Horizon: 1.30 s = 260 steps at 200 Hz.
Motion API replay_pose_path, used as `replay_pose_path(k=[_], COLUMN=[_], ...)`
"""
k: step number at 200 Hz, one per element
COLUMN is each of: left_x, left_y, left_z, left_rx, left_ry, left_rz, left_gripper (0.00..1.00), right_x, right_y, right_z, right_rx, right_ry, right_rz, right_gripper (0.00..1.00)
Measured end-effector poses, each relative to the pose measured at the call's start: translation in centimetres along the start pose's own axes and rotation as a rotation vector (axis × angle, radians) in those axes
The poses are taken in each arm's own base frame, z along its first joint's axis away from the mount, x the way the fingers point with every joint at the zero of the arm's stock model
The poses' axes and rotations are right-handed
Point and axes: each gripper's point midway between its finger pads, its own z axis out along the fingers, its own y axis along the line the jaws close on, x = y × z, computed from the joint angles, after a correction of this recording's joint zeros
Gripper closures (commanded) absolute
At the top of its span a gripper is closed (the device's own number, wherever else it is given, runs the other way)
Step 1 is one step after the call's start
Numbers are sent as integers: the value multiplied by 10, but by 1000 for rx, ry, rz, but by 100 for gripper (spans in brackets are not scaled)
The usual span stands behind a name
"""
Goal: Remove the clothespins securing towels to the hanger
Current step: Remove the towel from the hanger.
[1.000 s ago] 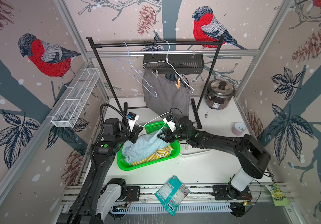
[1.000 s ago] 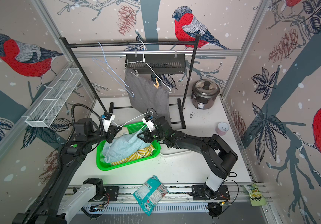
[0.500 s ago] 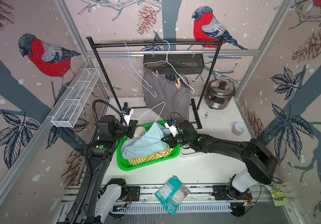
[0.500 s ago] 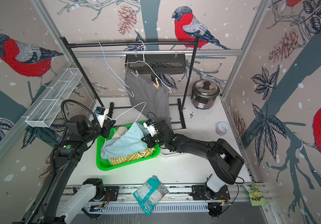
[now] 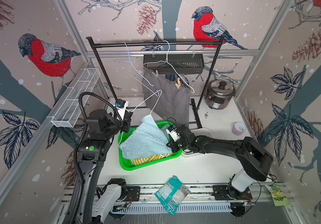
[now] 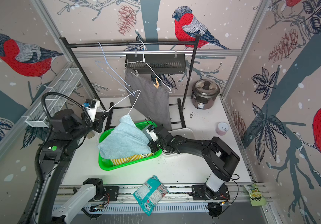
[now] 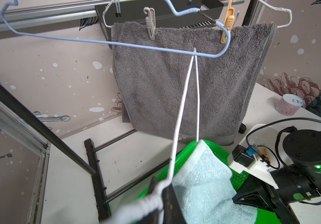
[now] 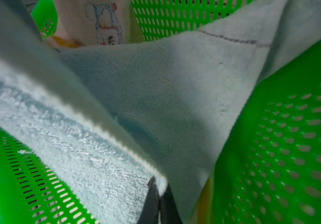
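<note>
My left gripper (image 5: 127, 116) (image 7: 160, 191) is shut on the wrapped end of a white wire hanger (image 5: 146, 102) (image 7: 181, 120). A light blue towel (image 5: 146, 139) hangs from this hanger over the green basket (image 5: 150, 166). My right gripper (image 5: 170, 145) (image 8: 159, 189) is shut on that towel's edge (image 8: 155, 87). A yellow-and-white striped towel (image 5: 148, 159) lies in the basket. The dark grey towel (image 5: 169, 102) (image 7: 175, 87) hangs on another hanger at the rack, pinned by a whitish clothespin (image 7: 150, 23) and a tan clothespin (image 5: 178, 84) (image 7: 226, 25).
An empty light blue hanger (image 5: 132, 71) hangs on the black rack bar (image 5: 155, 44), touching the white hanger's tip. A rice cooker (image 5: 220, 95) stands back right, a pink cup (image 5: 238, 128) at the right. A snack bag (image 5: 172, 193) lies at the front edge. A wire shelf (image 5: 76, 97) is on the left wall.
My left gripper has lifted the white hanger up and back, stretching the light blue towel. The right gripper has shut on the towel's edge and pulled slightly toward the front.
</note>
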Motion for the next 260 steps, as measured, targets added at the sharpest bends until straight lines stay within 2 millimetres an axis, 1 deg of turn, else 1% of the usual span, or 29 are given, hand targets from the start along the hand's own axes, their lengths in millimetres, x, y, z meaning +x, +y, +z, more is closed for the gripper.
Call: replay_pose_path(k=[8, 27, 40, 50, 67, 76, 93, 106, 117, 134, 141, 155, 180, 197, 205, 210, 215, 232, 251, 260], left_x=[0, 8, 13, 15, 18, 18, 17, 17, 17, 17, 18, 18, 18, 19, 19, 19, 20, 19, 18, 18], left_y=[-1, -7, -12, -16, -22, -24, -28, -30, -31, -33, -34, -35, -36, -36, -37, -37, -37, -37, -38, -38], left_z=[0, 2, 2, 1, 0, 0, -1, -1, -1, -1, -1, -1, -1, -1, -1, -1, 0, 0, 0, -1], left_rx=[5, 38, 62, 81, 111, 124, 145, 159, 167, 178, 183, 189, 194, 196, 198, 199, 200, 205, 209, 207], left_ry=[0, 8, 12, 11, 7, 4, -1, -4, -5, -7, -7, -7, -7, -7, -6, -6, -5, -10, -12, -13], left_rz=[3, 9, 9, 12, 23, 29, 36, 38, 42, 41, 41, 40, 40, 39, 38, 38, 37, 39, 39, 39], left_gripper=[100, 100, 100, 100, 100, 100, 100, 100, 100, 100, 100, 100, 100, 100, 100, 100, 100, 100, 100, 100], right_x=[0, -2, -9, -15, -30, -42, -64, -81, -91, -99, -102, -108, -115, -125, -128, -129, -131, -133, -130, -128], right_y=[0, 2, 8, 13, 23, 29, 36, 38, 42, 56, 62, 71, 83, 93, 98, 101, 105, 117, 124, 126], right_z=[-1, -6, -12, -18, -32, -43, -67, -84, -94, -99, -99, -97, -83, -77, -73, -71, -68, -60, -54, -53], right_rx=[3, -2, -19, -36, -57, -67, -82, -90, -103, -154, -175, -204, -245, -278, -293, -302, -314, -349, -375, -382], right_ry=[2, -4, -26, -47, -100, -145, -234, -310, -359, -406, -423, -457, -472, -497, -504, -509, -512, -511, -501, -494], right_rz=[0, -4, -11, -19, -45, -68, -106, -123, -138, -171, -185, -214, -251, -278, -292, -305, -314, -330, -337, -333], right_gripper=[97, 88, 79, 67, 52, 44, 32, 25, 21, 13, 12, 11, 11, 11, 12, 15, 18, 37, 64, 78])
